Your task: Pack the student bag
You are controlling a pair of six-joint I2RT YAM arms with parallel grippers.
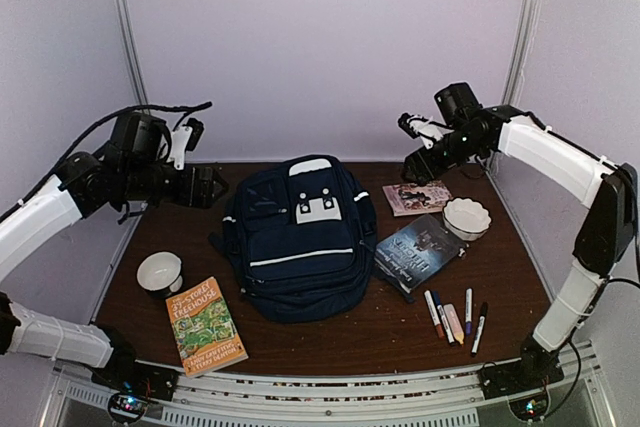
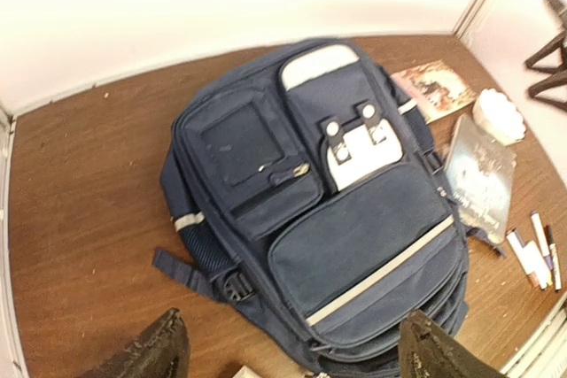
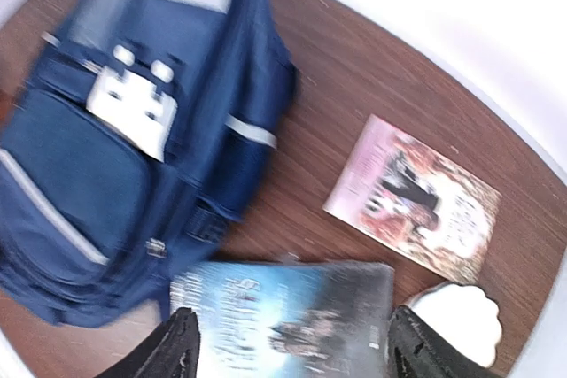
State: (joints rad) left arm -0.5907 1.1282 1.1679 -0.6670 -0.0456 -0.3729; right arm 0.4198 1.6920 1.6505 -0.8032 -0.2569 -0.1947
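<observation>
While the left gripper (image 1: 205, 187) and right gripper (image 1: 413, 167) hover spread and empty, the student bag (image 1: 300, 242) lies seemingly shut on the counter (image 1: 380, 332) below and between them; opening it comes first, I judge: one gripper steadying, the other tugging.

A: From the top we look down and forward, high and well back, taking in the whole table (image 1: 400, 332).

B: At the wrists we sit closer, looking down past spread jaws. Ahead of the left gripper (image 2: 297, 351) lies the student bag (image 2: 328, 210), whole. Ahead of the right gripper (image 3: 301, 347), blurred, seemingly its side, a pink book (image 3: 412, 196) and a dark book (image 3: 283, 307).

A: We share the bag in all three.
</observation>
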